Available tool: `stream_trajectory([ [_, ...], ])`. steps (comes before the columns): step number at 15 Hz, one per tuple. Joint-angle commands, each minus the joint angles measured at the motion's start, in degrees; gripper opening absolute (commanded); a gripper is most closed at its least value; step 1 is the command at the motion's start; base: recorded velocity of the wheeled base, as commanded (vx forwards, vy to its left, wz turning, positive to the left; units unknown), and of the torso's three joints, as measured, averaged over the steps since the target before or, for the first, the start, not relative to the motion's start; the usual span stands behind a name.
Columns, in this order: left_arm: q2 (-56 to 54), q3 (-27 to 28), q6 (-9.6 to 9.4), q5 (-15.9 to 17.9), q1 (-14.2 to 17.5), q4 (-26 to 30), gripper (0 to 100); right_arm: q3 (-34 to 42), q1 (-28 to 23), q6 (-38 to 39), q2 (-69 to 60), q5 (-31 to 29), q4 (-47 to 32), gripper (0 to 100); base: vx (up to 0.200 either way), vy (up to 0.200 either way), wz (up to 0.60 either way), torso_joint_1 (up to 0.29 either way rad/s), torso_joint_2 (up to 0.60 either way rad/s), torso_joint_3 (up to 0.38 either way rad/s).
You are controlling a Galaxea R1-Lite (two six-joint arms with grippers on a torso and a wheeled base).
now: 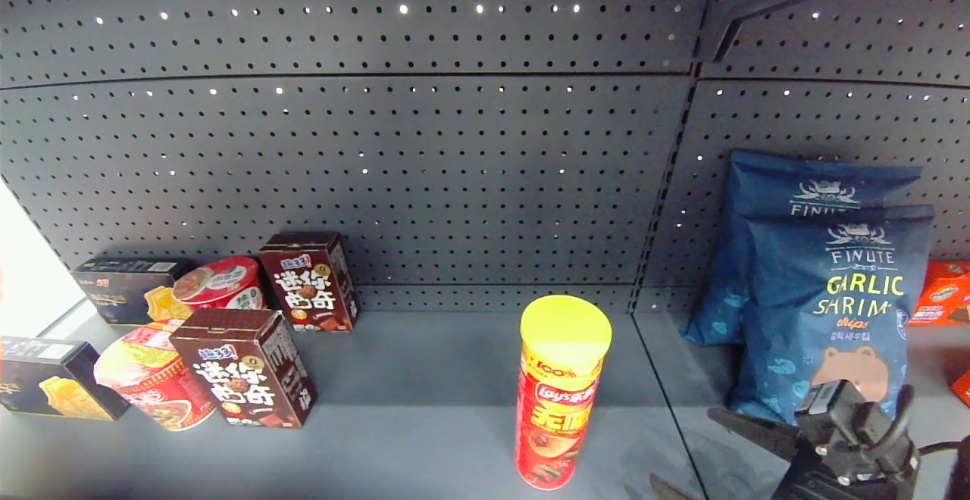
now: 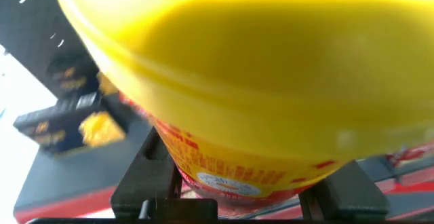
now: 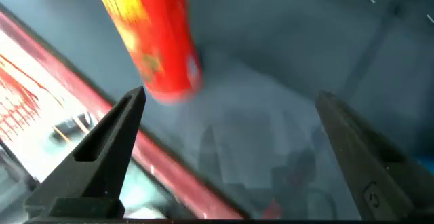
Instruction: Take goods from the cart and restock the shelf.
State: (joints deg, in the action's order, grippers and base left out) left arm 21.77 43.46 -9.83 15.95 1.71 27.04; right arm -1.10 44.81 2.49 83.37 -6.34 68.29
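Right gripper (image 1: 686, 447) low at the shelf (image 1: 424, 379) front edge, jaws spread wide and empty, just right of the upright chip can (image 1: 561, 394) on the shelf, left gripper (image 2: 247, 176) clamped around a second yellow-lidded can (image 2: 258, 68).

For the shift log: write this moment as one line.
left gripper: shut on held chip can | right gripper: open, apart from standing chip can | standing chip can: upright on shelf

Head view was evenly lit, rather dim; blown-out white patch at mid-left edge. Bright pinpoints shone through pegboard (image 1: 379, 144) holes near the top. Panel seams bowed toward corners. Left wrist: yellow-lidded can (image 2: 258, 68) partly shaded.
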Motion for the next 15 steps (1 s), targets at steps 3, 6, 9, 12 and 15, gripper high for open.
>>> stream_trajectory([
  [3, 14.7, 4.6, -0.63, 10.4, -1.2, -2.8, 0, -0.7, -2.7, 0.0, -3.5, -0.6, -4.3, 100, 0.000, 0.000, 0.00, 0.000, 0.00, 0.000],
  [6, 25.9, 4.4, -0.63, 16.8, -2.9, -11.5, 0, -4.0, -2.6, 0.0, -3.3, -2.2, -10.0, 100, 0.000, 0.000, 0.00, 0.000, 0.00, 0.000],
  [9, 39.6, 4.6, -0.37, 17.1, -9.2, -21.9, 0, -5.1, -2.7, 0.1, -2.6, -2.4, -12.4, 100, 0.000, 0.000, 0.00, 0.000, 0.00, 0.000],
  [12, 49.9, 7.0, -0.28, 16.1, -16.2, -27.8, 0, -5.2, -2.8, 0.1, -2.5, -2.5, -12.6, 100, 0.000, 0.000, 0.00, 0.000, 0.00, 0.000],
  [15, 60.1, 12.0, -0.63, 15.1, -20.4, -29.1, 0, -6.6, -2.9, 0.1, -1.4, -2.5, -12.5, 100, 0.000, 0.000, 0.00, 0.000, 0.00, 0.000],
])
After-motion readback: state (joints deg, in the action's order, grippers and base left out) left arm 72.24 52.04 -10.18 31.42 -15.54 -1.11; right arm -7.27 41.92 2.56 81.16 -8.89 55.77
